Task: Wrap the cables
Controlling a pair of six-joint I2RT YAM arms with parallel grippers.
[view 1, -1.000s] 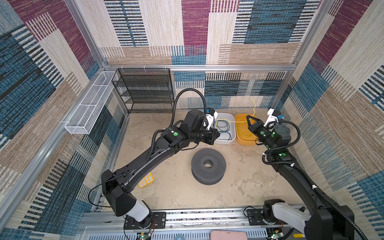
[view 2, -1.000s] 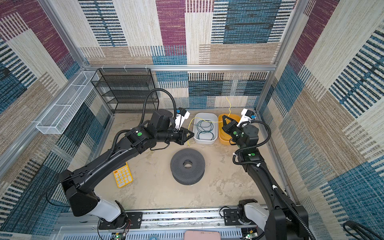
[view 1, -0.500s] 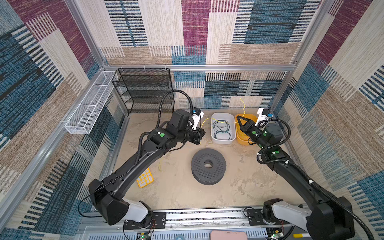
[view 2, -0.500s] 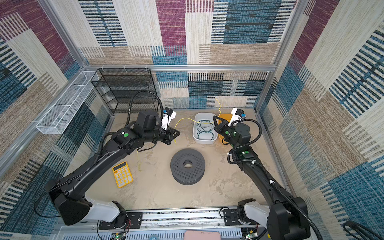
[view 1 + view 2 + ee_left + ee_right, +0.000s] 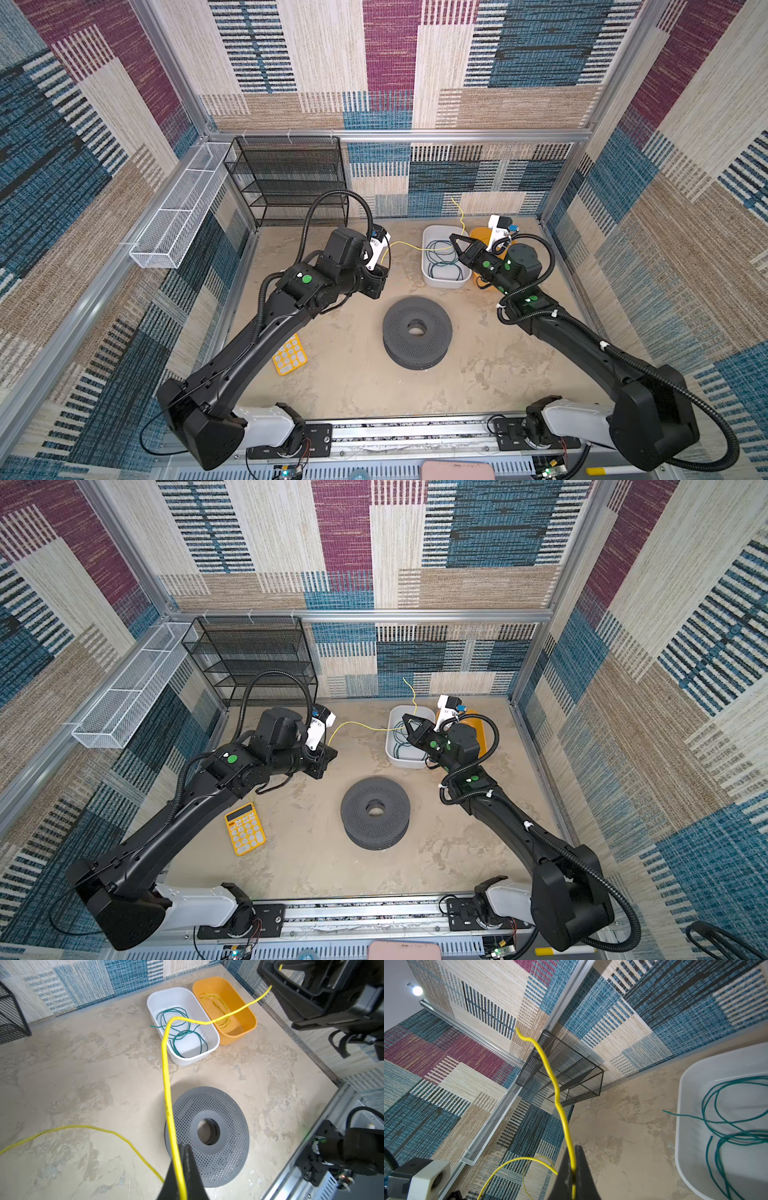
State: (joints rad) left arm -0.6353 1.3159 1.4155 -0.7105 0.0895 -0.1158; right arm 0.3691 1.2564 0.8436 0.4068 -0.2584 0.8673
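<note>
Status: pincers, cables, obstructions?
Left pincer and right pincer shut on yellow cable, strung between them. Green cable loose in white tub. Spool bare, path clear.

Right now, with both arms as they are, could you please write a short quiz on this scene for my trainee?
1. True or false: the left pincer and the right pincer are both shut on the yellow cable.
2. Which holds the green cable? A) white tub B) orange tub C) black mesh rack
3. What colour is the perforated spool?
Key: 1 true; 2 A; 3 grey.
</note>
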